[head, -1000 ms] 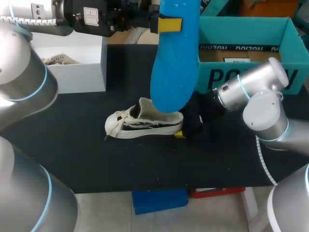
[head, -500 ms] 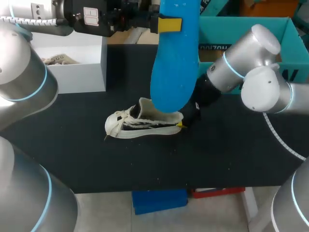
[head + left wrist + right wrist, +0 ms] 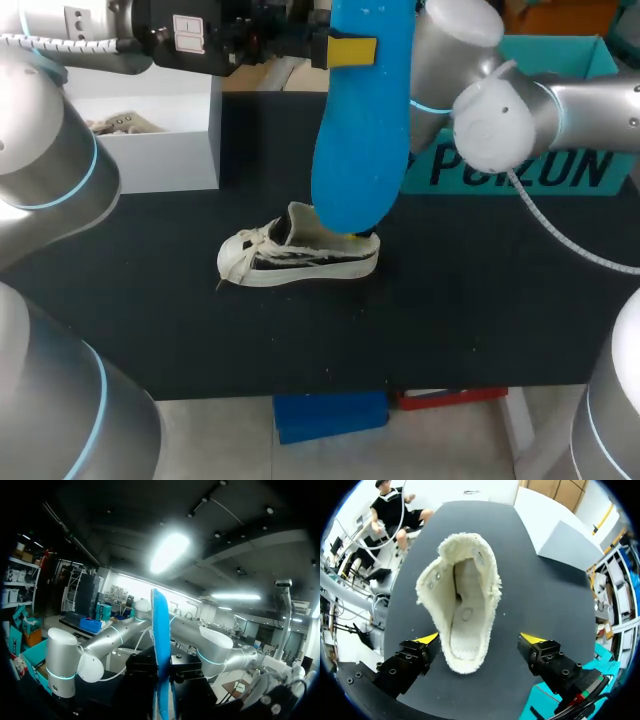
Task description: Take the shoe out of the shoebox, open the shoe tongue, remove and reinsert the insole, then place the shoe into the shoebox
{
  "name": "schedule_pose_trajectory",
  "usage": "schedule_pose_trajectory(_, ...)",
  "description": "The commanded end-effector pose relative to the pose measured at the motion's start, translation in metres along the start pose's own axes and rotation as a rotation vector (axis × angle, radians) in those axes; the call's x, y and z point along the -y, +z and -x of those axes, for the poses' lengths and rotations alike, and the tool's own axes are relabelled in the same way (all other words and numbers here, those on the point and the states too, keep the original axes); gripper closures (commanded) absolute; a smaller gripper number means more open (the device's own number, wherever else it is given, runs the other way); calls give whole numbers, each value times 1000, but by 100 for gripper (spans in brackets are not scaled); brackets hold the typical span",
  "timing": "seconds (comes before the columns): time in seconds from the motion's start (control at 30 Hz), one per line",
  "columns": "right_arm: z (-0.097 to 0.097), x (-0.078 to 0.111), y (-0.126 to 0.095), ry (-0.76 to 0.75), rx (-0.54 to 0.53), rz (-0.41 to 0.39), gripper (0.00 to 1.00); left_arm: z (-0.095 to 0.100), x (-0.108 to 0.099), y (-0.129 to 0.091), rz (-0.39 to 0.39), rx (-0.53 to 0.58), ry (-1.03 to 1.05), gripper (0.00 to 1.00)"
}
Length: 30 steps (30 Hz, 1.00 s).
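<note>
My left pincer [image 3: 348,50] is clamped on the blue insole [image 3: 360,140]. It holds it up high, far above the white shoe [image 3: 300,258]. The shoe stands on the black table [image 3: 460,310], outside the teal shoebox [image 3: 520,165]. My right pincer [image 3: 480,639] hangs above the shoe's heel end, fingers spread wide and touching nothing.

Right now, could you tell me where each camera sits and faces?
Head: above and behind, looking down on the table; left claw and right arm show.
Left wrist: on that arm, looking out along the insole its claw grips.
Right wrist: over the shoe, looking into it; open right claw shows.
Shared: head and right wrist see the shoe.
</note>
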State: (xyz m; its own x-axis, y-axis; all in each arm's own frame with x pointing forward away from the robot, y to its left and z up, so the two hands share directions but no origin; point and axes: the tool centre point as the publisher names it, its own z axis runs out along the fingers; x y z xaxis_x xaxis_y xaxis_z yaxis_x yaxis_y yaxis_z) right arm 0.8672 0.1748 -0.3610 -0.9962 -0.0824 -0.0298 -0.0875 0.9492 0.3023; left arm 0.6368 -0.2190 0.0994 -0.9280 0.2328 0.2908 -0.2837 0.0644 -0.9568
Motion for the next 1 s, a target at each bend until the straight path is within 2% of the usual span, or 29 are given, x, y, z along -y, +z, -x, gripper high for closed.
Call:
schedule_pose_trajectory(0.03, 11, -19, 8, -10, -28, -377, 0, 0, -1, 1, 0, 2, 0, 100)
schedule_pose_trajectory(0.33, 17, -37, 21, -36, -50, -426, 0, 0, -1, 1, 0, 2, 0, 100)
schedule_pose_trajectory(0.9, 14, -44, 49, -21, -42, -368, 2, 0, -1, 1, 0, 2, 0, 100)
schedule_pose_trajectory(0.93, 14, -44, 50, -19, -40, -364, 15, 0, -1, 1, 0, 2, 0, 100)
schedule_pose_trajectory(0.97, 14, -43, 51, -18, -40, -363, 46, 0, -1, 1, 0, 2, 0, 100)
schedule_pose_trajectory(1.0, 14, -43, 51, -17, -41, -361, 57, 0, -1, 1, 0, 2, 0, 100)
